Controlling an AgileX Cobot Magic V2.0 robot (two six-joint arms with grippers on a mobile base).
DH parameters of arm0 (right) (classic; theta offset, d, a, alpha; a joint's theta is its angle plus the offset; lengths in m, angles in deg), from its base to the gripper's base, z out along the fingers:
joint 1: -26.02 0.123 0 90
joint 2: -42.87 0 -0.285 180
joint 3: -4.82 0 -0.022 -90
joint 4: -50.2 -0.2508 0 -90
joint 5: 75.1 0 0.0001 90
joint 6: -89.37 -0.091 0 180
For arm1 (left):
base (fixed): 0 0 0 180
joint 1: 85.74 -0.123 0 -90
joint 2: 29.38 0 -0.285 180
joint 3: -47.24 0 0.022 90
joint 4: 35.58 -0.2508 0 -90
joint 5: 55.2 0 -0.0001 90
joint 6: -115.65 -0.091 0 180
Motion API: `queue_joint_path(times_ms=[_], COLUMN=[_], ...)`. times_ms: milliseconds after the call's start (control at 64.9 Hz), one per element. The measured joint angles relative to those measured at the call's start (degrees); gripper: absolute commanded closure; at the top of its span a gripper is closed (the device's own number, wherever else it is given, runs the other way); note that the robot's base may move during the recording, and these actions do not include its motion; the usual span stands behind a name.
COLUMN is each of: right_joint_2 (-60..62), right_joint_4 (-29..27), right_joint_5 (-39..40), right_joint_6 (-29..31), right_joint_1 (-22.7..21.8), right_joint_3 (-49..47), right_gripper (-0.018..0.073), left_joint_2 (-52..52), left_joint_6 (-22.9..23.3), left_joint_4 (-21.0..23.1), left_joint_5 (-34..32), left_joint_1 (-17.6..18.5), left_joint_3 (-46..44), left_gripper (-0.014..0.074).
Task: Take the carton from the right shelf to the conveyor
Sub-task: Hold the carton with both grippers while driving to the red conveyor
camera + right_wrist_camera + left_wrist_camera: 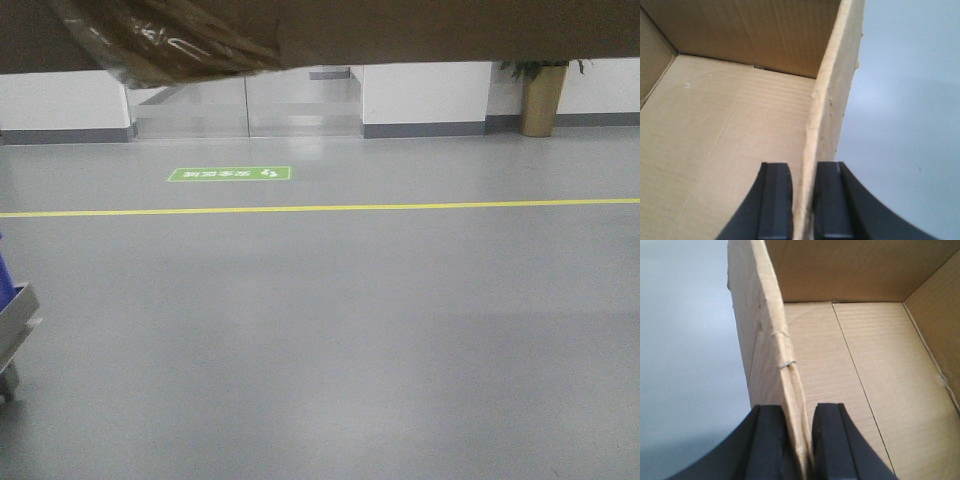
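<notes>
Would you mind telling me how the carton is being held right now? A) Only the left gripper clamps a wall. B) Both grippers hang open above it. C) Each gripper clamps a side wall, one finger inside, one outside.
C: the wrist views show the left gripper and the right gripper each straddling a wall of the carton, fingers against both faces.

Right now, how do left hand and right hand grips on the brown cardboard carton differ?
Left hand pinches the open brown cardboard carton's left wall, interior on its right; right hand pinches the opposite wall, interior on its left. Left hand's wall edge shows staple-like marks; right hand's is plain. Both straddle a wall, shut.
</notes>
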Motion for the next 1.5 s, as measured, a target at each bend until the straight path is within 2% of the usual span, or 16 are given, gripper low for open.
queue_joint_path(times_ms=[1295, 1495], right_joint_2=[-0.1, -0.1], right_joint_4=[0.0, 0.0], right_joint_5=[1.0, 1.3], right_joint_6=[0.0, 0.0], right_joint_1=[0.0, 0.0], right_joint_3=[0.0, 0.0], right_gripper=[0.0629, 0.0629], left_joint_2=[0.0, 0.0], left_joint_6=[0.0, 0.0], left_joint_4=[-0.6, -1.8], left_joint_5=[-0.1, -0.1], left_joint_1=[0.0, 0.0], left_joint_3=[0.0, 0.0], left_gripper=[0.0612, 0.0612])
